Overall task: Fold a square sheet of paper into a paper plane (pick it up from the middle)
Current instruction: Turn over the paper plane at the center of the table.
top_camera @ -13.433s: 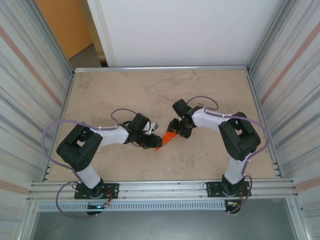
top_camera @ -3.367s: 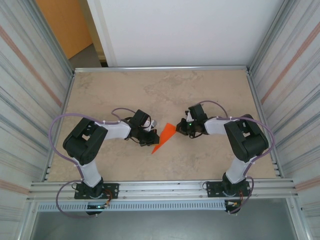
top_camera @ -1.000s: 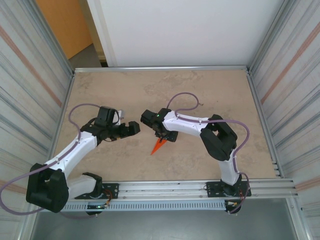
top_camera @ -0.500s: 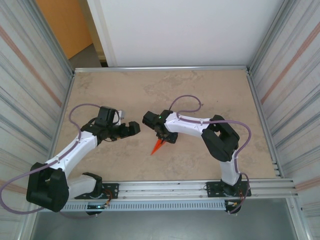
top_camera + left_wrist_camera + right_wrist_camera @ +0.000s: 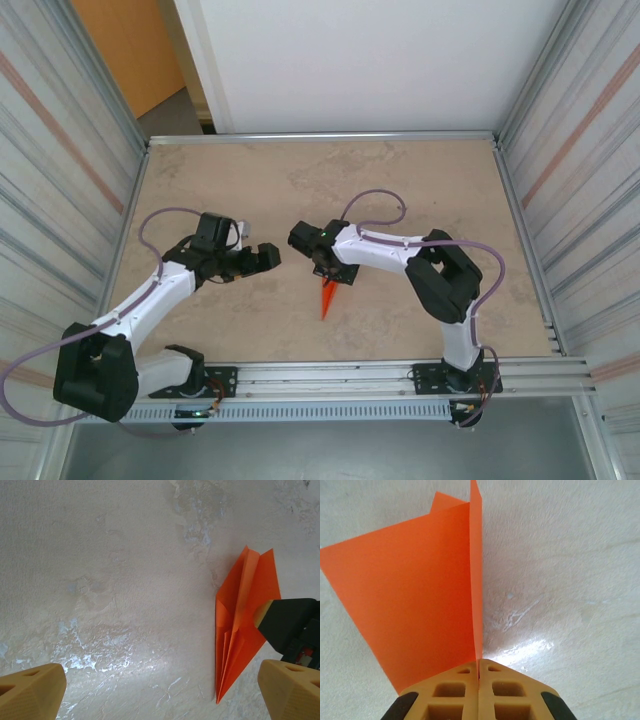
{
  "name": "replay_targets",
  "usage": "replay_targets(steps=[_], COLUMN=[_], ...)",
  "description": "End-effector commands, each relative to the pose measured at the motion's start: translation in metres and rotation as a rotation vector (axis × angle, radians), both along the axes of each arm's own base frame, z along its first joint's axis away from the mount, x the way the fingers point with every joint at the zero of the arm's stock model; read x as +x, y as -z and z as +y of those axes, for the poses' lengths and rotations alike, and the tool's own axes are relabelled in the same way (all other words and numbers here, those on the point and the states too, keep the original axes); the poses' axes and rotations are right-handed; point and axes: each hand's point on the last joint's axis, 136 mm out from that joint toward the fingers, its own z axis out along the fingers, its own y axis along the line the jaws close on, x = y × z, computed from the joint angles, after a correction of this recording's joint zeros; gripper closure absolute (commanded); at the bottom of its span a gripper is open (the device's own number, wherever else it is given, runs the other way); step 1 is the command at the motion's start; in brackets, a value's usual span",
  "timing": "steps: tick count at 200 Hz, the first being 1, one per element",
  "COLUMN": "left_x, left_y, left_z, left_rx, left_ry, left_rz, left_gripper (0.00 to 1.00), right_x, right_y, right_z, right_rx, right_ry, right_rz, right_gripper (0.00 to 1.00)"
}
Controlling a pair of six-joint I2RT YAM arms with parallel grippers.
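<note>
The square sheet of paper is folded into a narrow, pointed, bright orange paper plane (image 5: 327,298). It lies mid-table with its tip toward the near edge. My right gripper (image 5: 327,274) is shut on the plane's upright centre fold (image 5: 476,580), its tan fingertips (image 5: 465,677) pressed together around the paper. One wing (image 5: 415,605) spreads to the left of the fold. My left gripper (image 5: 268,257) stands open to the left of the plane, apart from it. In the left wrist view, the paper plane (image 5: 242,620) lies at the right, with the right gripper's finger (image 5: 285,622) on it.
The tabletop (image 5: 220,180) is beige stone-patterned, with a metal rail (image 5: 320,375) along the near edge. Striped walls (image 5: 60,200) rise on both sides, and a white panel (image 5: 370,60) stands behind. Bare table lies beyond and to the left of the arms.
My right gripper has shut on the plane's centre fold. The plane has swung from pointing near-left to pointing straight at the near edge. The left arm has risen and moved away to the left, its gripper opening.
</note>
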Motion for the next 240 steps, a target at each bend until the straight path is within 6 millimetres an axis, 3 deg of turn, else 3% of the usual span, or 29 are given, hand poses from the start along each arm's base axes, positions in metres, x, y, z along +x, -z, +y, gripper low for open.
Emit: replay_targets(steps=[1, 30, 57, 119, 181, 240], left_x=[0.001, 0.003, 0.006, 0.004, 0.0, -0.003], left_y=[0.001, -0.003, -0.01, -0.001, 0.025, 0.043], left_z=[0.003, 0.005, 0.004, -0.017, -0.044, -0.066], left_rx=[0.006, -0.019, -0.079, -0.218, -0.247, -0.233], left_ry=[-0.011, -0.033, -0.051, -0.013, 0.028, 0.068], left_rz=[0.001, -0.006, -0.033, 0.027, 0.109, 0.162], left_gripper=[0.01, 0.01, 0.01, 0.09, 0.41, 0.47], right_x=[0.014, 0.027, 0.032, 0.022, 0.016, 0.011], right_y=[-0.044, -0.073, -0.08, -0.054, -0.017, 0.011], right_z=[0.002, 0.031, 0.06, 0.083, 0.073, 0.051], right_rx=[0.024, 0.178, 0.415, 0.696, 0.773, 0.761], right_ry=[-0.065, -0.251, -0.381, -0.514, -0.471, -0.398], right_rz=[-0.12, -0.21, -0.25, -0.237, -0.182, -0.156], right_gripper=[0.99, 0.98, 0.98, 0.98, 0.98, 0.91])
